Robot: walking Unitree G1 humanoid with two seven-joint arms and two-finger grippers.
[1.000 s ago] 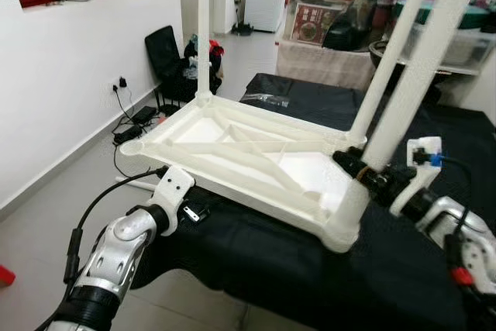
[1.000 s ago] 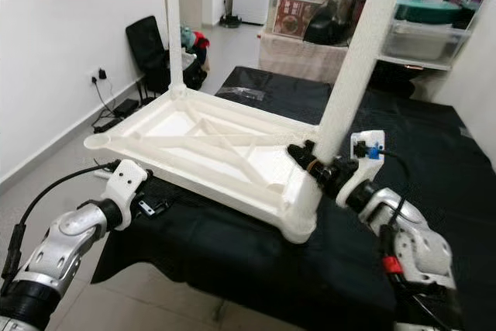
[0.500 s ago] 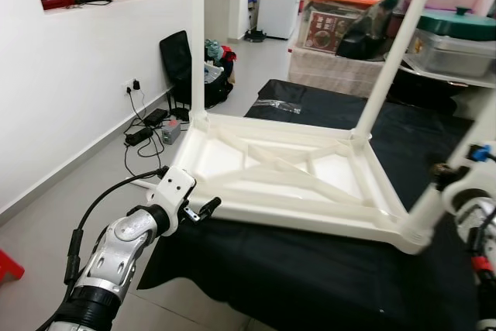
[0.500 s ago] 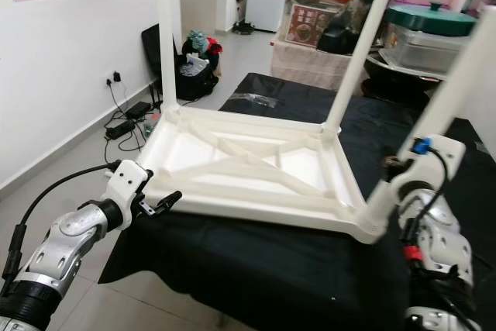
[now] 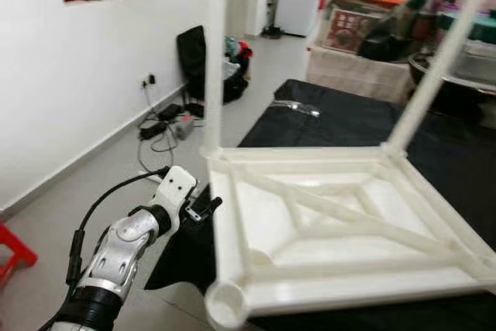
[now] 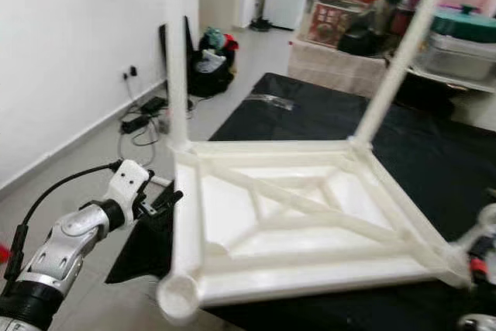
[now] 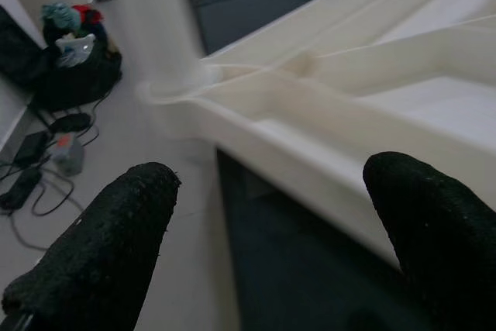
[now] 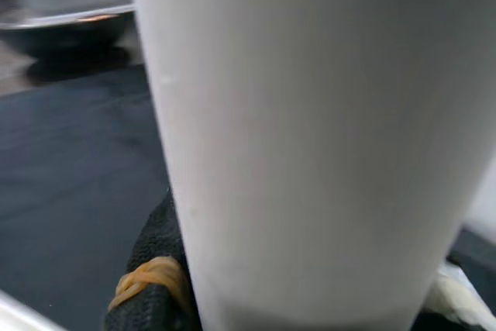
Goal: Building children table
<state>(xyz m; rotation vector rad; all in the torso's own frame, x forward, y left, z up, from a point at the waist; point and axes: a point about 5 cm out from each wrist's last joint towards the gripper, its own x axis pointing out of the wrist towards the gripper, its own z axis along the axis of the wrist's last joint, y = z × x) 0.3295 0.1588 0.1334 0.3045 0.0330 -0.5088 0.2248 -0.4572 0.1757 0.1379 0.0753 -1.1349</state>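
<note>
Children's table (image 5: 325,230), white plastic, upside down on a black-covered table (image 5: 349,118); cross-braced underside faces up. Two white legs stand upright at the far corners: left far leg (image 5: 215,60), right far leg (image 5: 430,75). Near-left corner shows an open round leg socket (image 5: 226,304), overhanging the black cloth's edge.

Left claw (image 5: 203,208): released, fingers spread, hovering just beside the left rim of the white frame and not touching it; the wrist view has both black fingertips (image 7: 101,246) wide apart with the frame's rim beyond them. Silver left arm (image 5: 124,249) reaches forward over the floor.

Right claw (image 8: 167,277): clenched against a thick white leg (image 8: 302,137) that stands close before its wrist camera; a black finger with a yellow band (image 8: 151,278) presses the leg's side. Part of the right arm (image 6: 480,249) sits by the frame's near-right corner.

Surroundings: grey floor (image 5: 77,215), white wall with socket and cables (image 5: 159,118), black bag (image 5: 203,60), storage boxes and pots (image 5: 364,5) behind.
</note>
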